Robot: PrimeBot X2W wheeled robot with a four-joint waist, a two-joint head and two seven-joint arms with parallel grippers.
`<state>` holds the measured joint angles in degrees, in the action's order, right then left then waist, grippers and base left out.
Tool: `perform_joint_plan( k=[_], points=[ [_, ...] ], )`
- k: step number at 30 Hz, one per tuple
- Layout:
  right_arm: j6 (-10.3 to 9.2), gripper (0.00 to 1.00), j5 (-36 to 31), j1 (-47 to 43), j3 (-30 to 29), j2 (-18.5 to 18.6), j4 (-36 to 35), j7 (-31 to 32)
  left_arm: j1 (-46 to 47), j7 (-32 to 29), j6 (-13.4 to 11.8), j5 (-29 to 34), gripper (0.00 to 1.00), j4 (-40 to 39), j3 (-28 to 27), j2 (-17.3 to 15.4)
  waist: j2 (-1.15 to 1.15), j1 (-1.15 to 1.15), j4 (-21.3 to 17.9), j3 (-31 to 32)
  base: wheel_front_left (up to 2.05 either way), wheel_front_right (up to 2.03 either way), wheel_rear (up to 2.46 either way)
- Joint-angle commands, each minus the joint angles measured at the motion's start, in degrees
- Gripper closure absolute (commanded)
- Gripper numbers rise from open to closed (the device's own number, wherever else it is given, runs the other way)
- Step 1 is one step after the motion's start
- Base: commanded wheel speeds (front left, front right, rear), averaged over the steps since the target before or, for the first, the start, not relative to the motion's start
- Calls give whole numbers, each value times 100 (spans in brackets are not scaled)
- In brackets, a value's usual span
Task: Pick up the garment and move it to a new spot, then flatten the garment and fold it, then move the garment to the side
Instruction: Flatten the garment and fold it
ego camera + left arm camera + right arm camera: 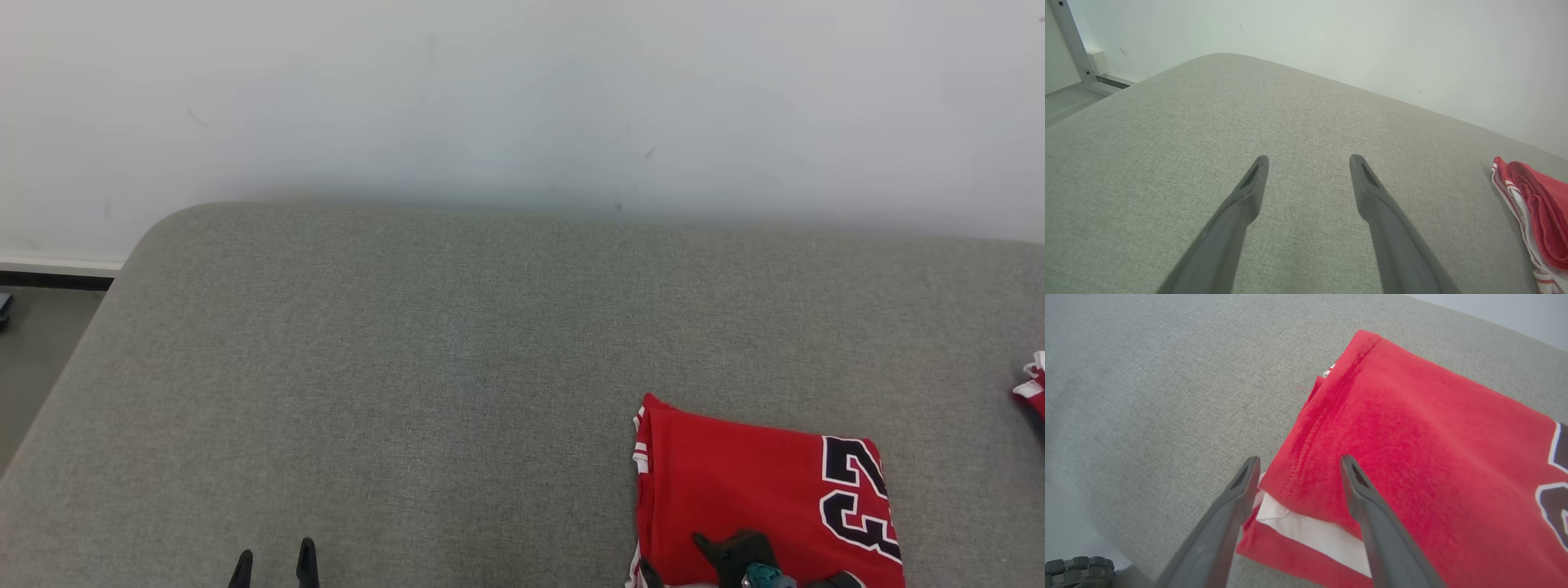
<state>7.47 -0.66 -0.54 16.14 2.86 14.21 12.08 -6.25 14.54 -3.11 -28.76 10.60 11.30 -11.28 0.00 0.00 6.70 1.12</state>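
The desk (343, 392) is a padded slab covered in grey, finely woven fabric, with a rounded corner at the upper left of the head view and a pale, lightly scuffed wall (522, 98) behind it.

The jersey (735, 482) lies folded into a rough rectangle at the lower right of that view, flat on the desk. It is a red, slightly fuzzy knit with a stitched hem line. Red-and-white striped trim shows along its left edge, where the folded layers stack. A black number with a white outline, turned sideways, sits at its right end. The frame's bottom edge cuts off the near part of the jersey.

The right hand (1300, 461) has its two long, dark, tapering fingers spread apart over the jersey's near-left corner. One finger is over the layered edge with the white stripe, the other over plain red cloth. Whether either tip touches the fabric cannot be told.

The left hand (275, 563) shows just its two fingertips at the lower left of the head view. It is also spread wide, over bare grey fabric, well apart from the jersey.

A scrap of red-and-white cloth (1033, 388) is cut off at the right edge. A dark ribbed object (1079, 569) at the lower left of the right wrist view is too cropped to identify.
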Motion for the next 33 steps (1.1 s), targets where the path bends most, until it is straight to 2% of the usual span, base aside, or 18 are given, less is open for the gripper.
perform_joint_plan(
  k=[1, 6, 8, 9, 10, 12, 27, 28, 29, 33],
  points=[
    [-2, 0, -37, 78, -32, 7, 59, -46, 70, 36, 7, -47, 0, 25, -5, -20, 0, 0, 22, -12, 0, 0, 0],
    [-2, 0, -54, 179, -51, 7, 183, -76, 100, 42, 28, -57, 0, 64, -9, -24, 0, 0, 61, -31, 0, 0, 0],
    [-2, 48, -63, 200, -38, 6, 232, -84, 107, 47, 34, -59, 0, 79, -11, -23, 0, 0, 75, -34, 0, 0, 0],
    [-2, 48, -63, 200, -38, 6, 232, -84, 107, 47, 34, -59, 0, 79, -11, -23, 0, 0, 75, -34, 0, 0, 0],
    [-2, 70, -64, 210, -31, 7, 261, -88, 110, 48, 37, -60, 0, 87, -11, -23, 0, 0, 81, -35, 0, 0, 0],
    [-2, 100, -53, 228, -15, 7, 303, -71, 115, 52, 44, -59, 0, 100, -9, -20, 0, 0, 93, -36, 0, 0, 0],
    [-2, 100, 234, 16, 522, 6, 194, 295, 131, 63, 49, -81, 0, 153, -62, -4, 0, 0, 3, -82, 0, 0, 0],
    [-2, 56, 234, 17, 513, 6, 188, 298, 135, 60, 54, -77, 0, 156, -65, -4, 0, 0, -5, -87, 0, 0, 0],
    [-2, 0, 267, 19, 497, 6, 174, 276, 137, 61, 59, -76, 0, 160, -68, -2, 0, 0, -14, -90, 0, 0, 0],
    [-2, 0, 422, 66, 519, 7, 58, 188, 140, 65, 66, -74, 0, 176, -94, 3, 0, 0, -67, -91, 0, 0, 0]
  ],
)
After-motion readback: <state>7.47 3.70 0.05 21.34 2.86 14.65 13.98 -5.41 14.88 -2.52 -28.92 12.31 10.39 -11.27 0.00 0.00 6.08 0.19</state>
